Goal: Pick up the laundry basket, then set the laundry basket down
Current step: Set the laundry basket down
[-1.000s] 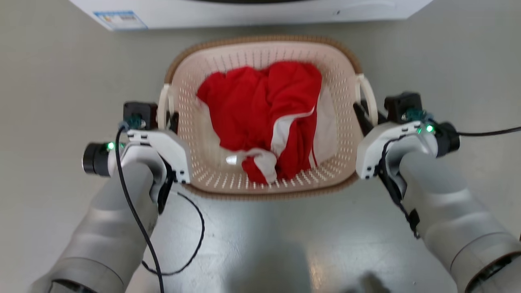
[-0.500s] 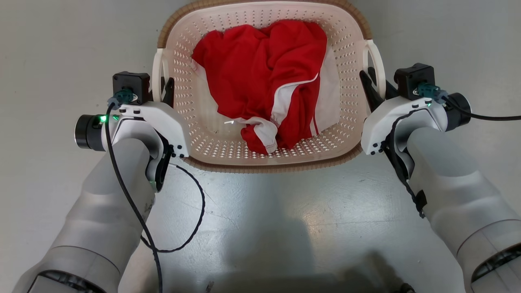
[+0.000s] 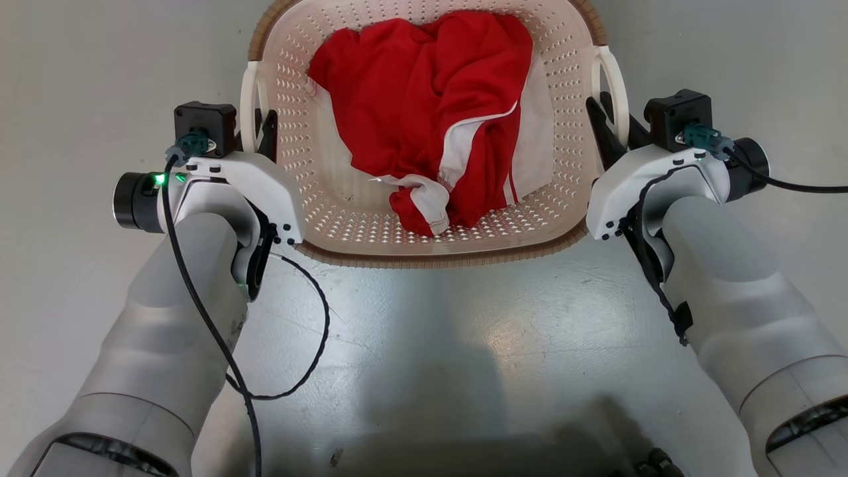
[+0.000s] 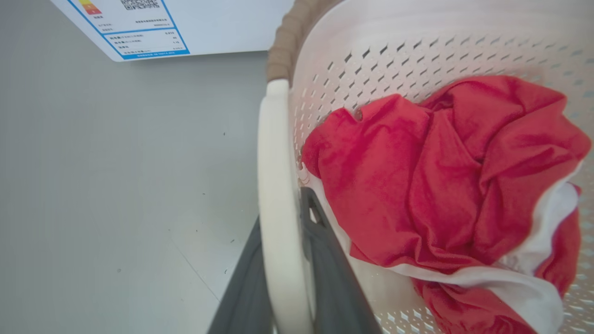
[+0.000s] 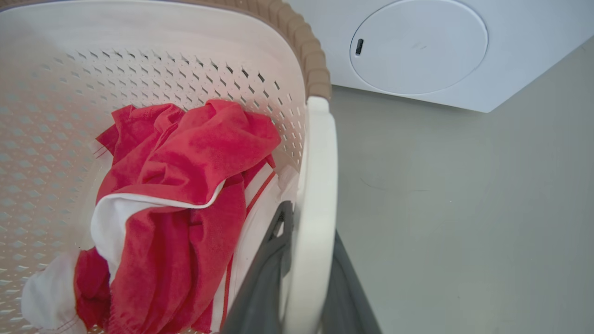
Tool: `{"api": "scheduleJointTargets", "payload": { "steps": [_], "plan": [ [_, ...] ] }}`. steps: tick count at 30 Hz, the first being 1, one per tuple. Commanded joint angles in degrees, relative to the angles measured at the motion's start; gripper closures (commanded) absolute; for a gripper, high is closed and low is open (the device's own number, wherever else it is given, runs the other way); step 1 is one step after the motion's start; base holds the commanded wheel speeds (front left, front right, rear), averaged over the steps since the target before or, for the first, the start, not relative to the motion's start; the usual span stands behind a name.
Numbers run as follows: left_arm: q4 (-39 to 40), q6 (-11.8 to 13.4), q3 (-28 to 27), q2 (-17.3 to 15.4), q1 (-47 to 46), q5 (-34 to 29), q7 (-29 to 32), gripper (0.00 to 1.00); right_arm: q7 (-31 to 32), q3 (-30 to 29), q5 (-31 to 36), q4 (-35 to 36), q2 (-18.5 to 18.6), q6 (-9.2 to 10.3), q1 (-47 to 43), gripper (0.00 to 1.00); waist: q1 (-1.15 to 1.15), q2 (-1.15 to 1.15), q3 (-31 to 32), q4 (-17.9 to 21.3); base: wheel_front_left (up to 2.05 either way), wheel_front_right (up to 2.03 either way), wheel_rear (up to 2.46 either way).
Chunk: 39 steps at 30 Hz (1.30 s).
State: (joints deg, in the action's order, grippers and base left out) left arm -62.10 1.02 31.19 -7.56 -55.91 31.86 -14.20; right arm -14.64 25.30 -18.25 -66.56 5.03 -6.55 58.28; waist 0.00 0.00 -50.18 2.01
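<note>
Since a second ago the head view has shifted, so the camera itself has moved. The cream-white perforated plastic laundry basket [image 3: 311, 192] with its brown woven-look rim now sits higher in that view and looks larger, its far rim cut by the top edge. Both grips on it are unchanged.

The laundry basket lies between the two arms, over the grey glossy floor [image 3: 424, 344]; whether its base touches the floor I cannot tell. The left gripper [image 3: 258, 132] pinches the white loop handle [image 3: 246, 99] on the basket's left side. The right gripper [image 3: 613, 129] pinches the matching handle [image 3: 613, 86] on its right side. A crumpled red garment with white trim [image 3: 424, 112] lies inside.

Each wrist view shows the pinch closely: in the left one a dark finger [image 4: 325, 260] stands on the basket side of the handle and the other on the floor side, both pressed against it. The right wrist view shows the same, with its dark fingers [image 5: 264, 278] on either side of the handle. Those views also take in the white washer [image 5: 417, 46] with its round door beyond the basket, and a blue-bordered label [image 4: 139, 32] on it.
</note>
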Motion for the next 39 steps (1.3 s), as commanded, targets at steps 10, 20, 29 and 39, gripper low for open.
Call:
{"api": "scheduleJointTargets", "payload": {
  "steps": [10, 20, 29, 39],
  "plan": [
    [-0.3, -1.5, -2.6, -0.8, -1.5, -3.3, -0.8, 1.0, -0.4, -1.9, 4.0, 1.4, -2.0, -0.94, -3.8, 1.0, 0.0, 0.0, -0.8, 0.2, 0.0, 0.0, 0.0],
    [-3.9, -1.2, -4.1, 0.5, -2.0, -3.7, -0.8, 0.0, -0.4, -4.2, 3.8, -0.5, -2.1, -0.94, -3.8, 0.0, 0.0, 0.0, -1.1, 0.1, 0.0, 0.0, 0.0],
    [-7.9, -1.1, -4.0, 1.3, -2.7, -3.6, -0.8, 0.0, -0.4, -5.6, 5.0, 0.7, -2.1, -0.94, -4.4, 0.0, 0.0, 0.0, -0.6, 0.3, 0.0, 0.0, 0.0],
    [-9.1, -0.4, -3.8, 1.0, -1.9, -4.0, -0.8, 0.0, -0.4, -6.5, 5.4, 3.7, -2.1, -0.94, -6.2, 0.0, 0.0, 0.0, 2.1, 0.6, 0.0, 0.0, 0.0]
  ]
}}
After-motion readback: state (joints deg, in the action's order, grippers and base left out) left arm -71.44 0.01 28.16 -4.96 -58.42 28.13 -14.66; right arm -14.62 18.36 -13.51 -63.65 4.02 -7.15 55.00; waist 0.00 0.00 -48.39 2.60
